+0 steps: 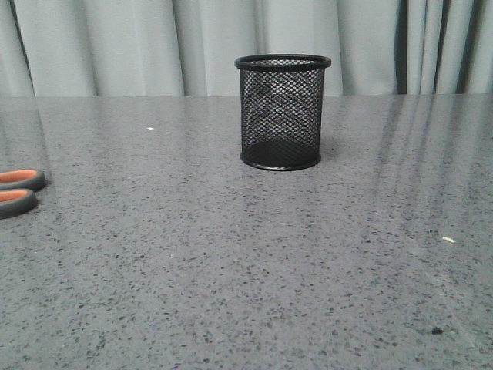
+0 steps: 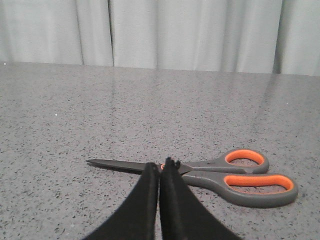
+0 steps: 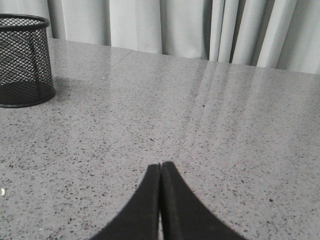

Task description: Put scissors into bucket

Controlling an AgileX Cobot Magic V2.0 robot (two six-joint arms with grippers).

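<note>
The scissors [image 2: 210,181] lie flat and closed on the grey speckled table, blades pointing away from the orange-lined loops. In the front view only the loops [image 1: 15,191] show, at the far left edge. My left gripper [image 2: 160,167] is shut and empty, its tips just in front of the scissors' pivot, hiding it. The black mesh bucket [image 1: 282,112] stands upright and empty at the back middle of the table. It also shows in the right wrist view [image 3: 22,60]. My right gripper [image 3: 160,166] is shut and empty, low over bare table, well apart from the bucket.
A pale curtain [image 1: 154,46] hangs behind the table's far edge. A small white scrap [image 1: 448,240] and a dark speck [image 1: 437,331] lie on the table at the right. Neither arm shows in the front view.
</note>
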